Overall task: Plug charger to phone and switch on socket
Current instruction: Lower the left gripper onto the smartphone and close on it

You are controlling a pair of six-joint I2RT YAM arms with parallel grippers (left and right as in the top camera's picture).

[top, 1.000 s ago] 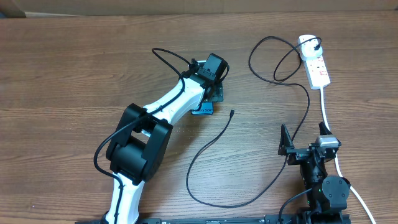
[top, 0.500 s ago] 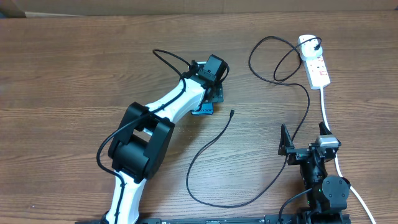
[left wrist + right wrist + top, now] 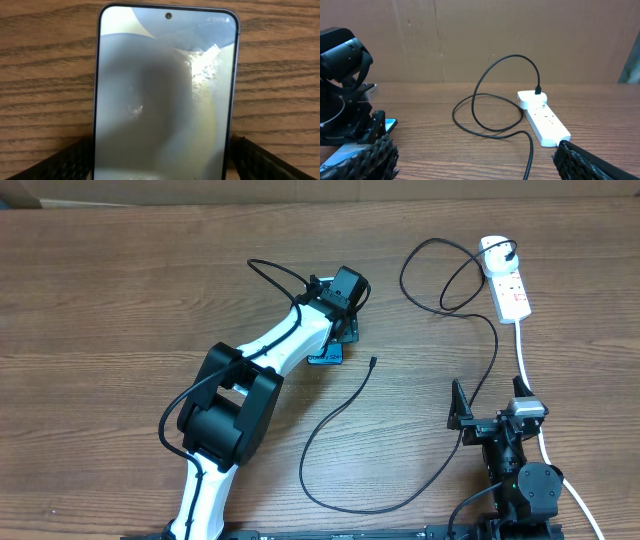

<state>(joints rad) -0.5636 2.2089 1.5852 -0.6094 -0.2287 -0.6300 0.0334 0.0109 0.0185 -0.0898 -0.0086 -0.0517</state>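
Note:
The phone (image 3: 165, 90) lies flat on the table, light screen up. In the overhead view the phone (image 3: 325, 356) pokes out from under my left gripper (image 3: 342, 328). The left gripper (image 3: 161, 162) has one finger against each long edge of the phone. The charger (image 3: 340, 415) is a thin black cable looping across the table. Its connector tip (image 3: 373, 361) lies free, right of the phone. Its plug (image 3: 512, 252) sits in the white socket (image 3: 508, 280). My right gripper (image 3: 490, 405) is open and empty at the front right. The right wrist view shows the gripper (image 3: 475, 162), the socket (image 3: 542, 117) and the cable (image 3: 490, 95).
The socket's thick white cord (image 3: 525, 365) runs down the right side, past my right arm. A cardboard wall (image 3: 485, 35) stands behind the table. The left arm (image 3: 250, 380) stretches diagonally over the table's middle.
The left arm's elbow has shifted slightly to the right. The gripper stays over the phone. The cable, socket and right arm have not moved.

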